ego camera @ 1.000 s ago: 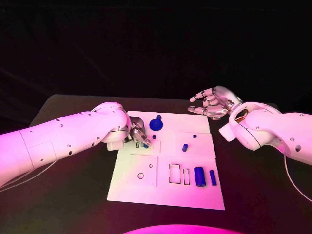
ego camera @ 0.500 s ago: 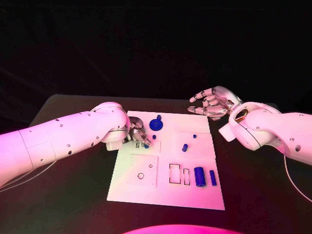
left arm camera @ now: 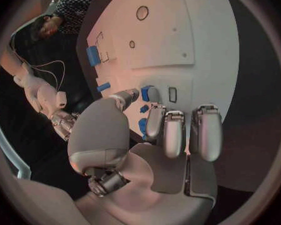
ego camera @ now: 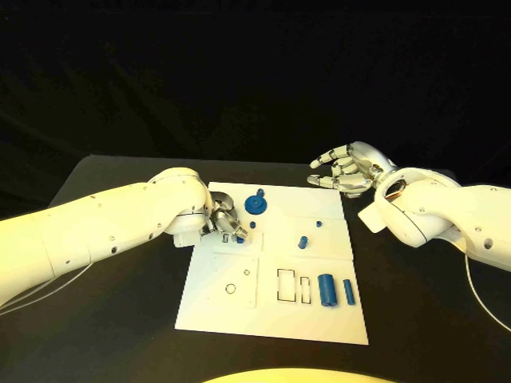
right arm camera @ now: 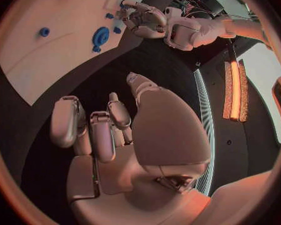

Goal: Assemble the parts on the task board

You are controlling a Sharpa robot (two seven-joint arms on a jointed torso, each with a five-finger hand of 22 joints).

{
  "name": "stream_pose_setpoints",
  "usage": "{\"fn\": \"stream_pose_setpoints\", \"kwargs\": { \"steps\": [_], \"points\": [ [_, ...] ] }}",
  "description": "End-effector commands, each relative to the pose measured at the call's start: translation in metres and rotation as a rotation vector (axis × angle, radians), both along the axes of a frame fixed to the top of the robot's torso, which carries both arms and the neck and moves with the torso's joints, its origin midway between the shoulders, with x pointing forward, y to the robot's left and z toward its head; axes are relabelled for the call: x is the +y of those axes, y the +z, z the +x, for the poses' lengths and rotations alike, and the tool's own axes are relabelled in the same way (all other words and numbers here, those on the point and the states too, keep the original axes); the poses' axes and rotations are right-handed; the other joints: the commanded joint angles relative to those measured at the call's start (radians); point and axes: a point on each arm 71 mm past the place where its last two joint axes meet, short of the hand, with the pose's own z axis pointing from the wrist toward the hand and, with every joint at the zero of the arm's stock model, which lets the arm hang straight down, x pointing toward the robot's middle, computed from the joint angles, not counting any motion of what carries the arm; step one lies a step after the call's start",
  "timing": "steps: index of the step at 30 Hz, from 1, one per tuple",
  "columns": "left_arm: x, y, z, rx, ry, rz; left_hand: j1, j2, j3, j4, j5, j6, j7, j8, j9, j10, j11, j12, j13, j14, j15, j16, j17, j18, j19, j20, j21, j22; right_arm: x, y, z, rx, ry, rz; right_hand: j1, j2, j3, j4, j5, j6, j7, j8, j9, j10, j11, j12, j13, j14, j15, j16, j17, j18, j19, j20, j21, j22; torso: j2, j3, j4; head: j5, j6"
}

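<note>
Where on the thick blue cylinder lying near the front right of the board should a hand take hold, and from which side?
Judging by its pose, grip the thick blue cylinder across its middle, from above: it lies flat, long sides exposed.

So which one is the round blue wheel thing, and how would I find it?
Find the white board in the middle of the black table, then look along its far edge, away from the robot. The blue wheel sits there, just beyond the left hand. It is the only flat, round piece with a knob sticking up; the other blue pieces are small pegs or long bars.
</note>
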Motion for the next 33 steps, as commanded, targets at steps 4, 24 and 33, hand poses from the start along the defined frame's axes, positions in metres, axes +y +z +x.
{"fn": "stream_pose_setpoints", "kwargs": {
  "steps": [4,24,33],
  "points": [
    [0.002,-0.003,-0.002,0.015,-0.005,0.003,0.002,0.002,-0.014,0.007,-0.008,0.005,0.006,-0.007,0.002,-0.003,0.004,-0.002,0.003,0.106,-0.001,0.004,0.263,-0.011,0.006,-0.002,-0.003,0.018,0.001,0.0,-0.001,-0.006,0.019,-0.004,0.008,-0.001,0.0,0.004,0.0,0.006,-0.004,0.004,-0.001,-0.001,-0.008,0.003,-0.003,0.058,0.001,-0.003,0.073,0.007,-0.006,0.0,-0.004,0.007,0.0,-0.0005,-0.0007,0.001,0.002],
    [0.017,0.017,-0.002,-0.026,0.03,-0.042,0.011,-0.007,-0.065,0.049,-0.037,0.005,0.008,-0.011,0.008,-0.005,0.005,-0.004,0.001,0.106,-0.001,0.004,0.263,-0.011,0.006,-0.002,-0.005,0.017,0.0,0.0,0.0,-0.007,0.014,-0.006,0.007,-0.001,0.0,0.005,0.0,0.005,-0.004,0.004,-0.002,-0.001,-0.008,0.004,-0.003,0.058,0.001,-0.003,0.074,0.007,-0.005,0.0,-0.004,0.008,-0.002,0.0001,0.0007,0.0,0.012],
    [0.032,0.039,0.01,-0.056,0.076,-0.076,0.013,0.004,-0.089,0.051,-0.05,-0.017,0.016,-0.032,0.003,-0.021,0.012,-0.017,-0.018,0.106,0.004,0.004,0.263,-0.01,0.005,0.001,-0.006,0.015,-0.001,0.0,0.001,-0.007,0.012,-0.007,0.007,-0.001,0.0,0.005,0.0,0.005,-0.004,0.004,-0.002,-0.001,-0.008,0.004,-0.003,0.058,0.001,-0.003,0.074,0.007,-0.005,0.0,-0.004,0.008,0.0,-0.0005,-0.0009,-0.004,0.004]
  ]
}}
